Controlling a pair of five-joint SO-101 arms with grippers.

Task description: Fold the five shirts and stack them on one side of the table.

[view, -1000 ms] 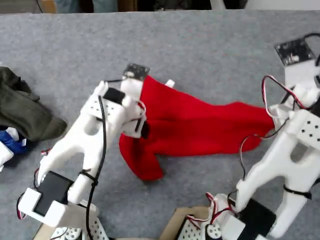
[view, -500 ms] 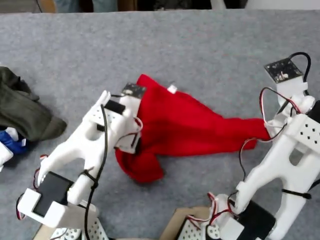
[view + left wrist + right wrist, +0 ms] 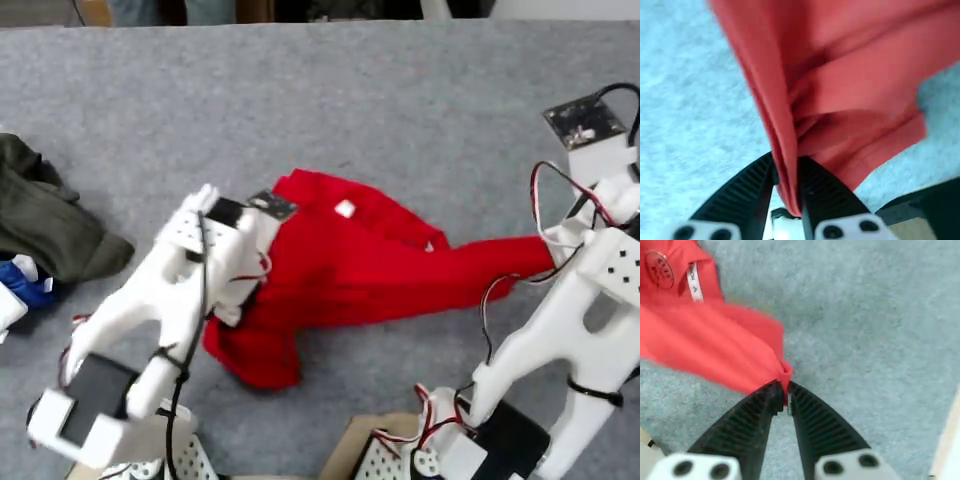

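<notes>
The left claw (image 3: pixel 786 169) is closed on a thick bunch of the red shirt (image 3: pixel 370 262); several layers of cloth are pressed between its jaws. The right claw (image 3: pixel 783 391) is also closed, but it pinches only a thin corner of the same shirt. Between the 2 claws the shirt is drawn out into a long, wrinkled band whose right end is held up off the grey tabletop (image 3: pixel 400 100), and a loose lobe of it sits close beside the left claw. Its neck label (image 3: pixel 345 208) faces up, nearer the left claw than the right one.

On the far side of the left claw from the shirt, well apart, a dark green garment (image 3: pixel 50 222) lies in a heap, touching some blue cloth (image 3: pixel 22 285).

I judge that this is the spreading step for 1 of the 5 shirts, and I see no folded stack. The next move calls for lowering the cloth flat and smooth. The right claw's small grip could slip if the pull is strong.
</notes>
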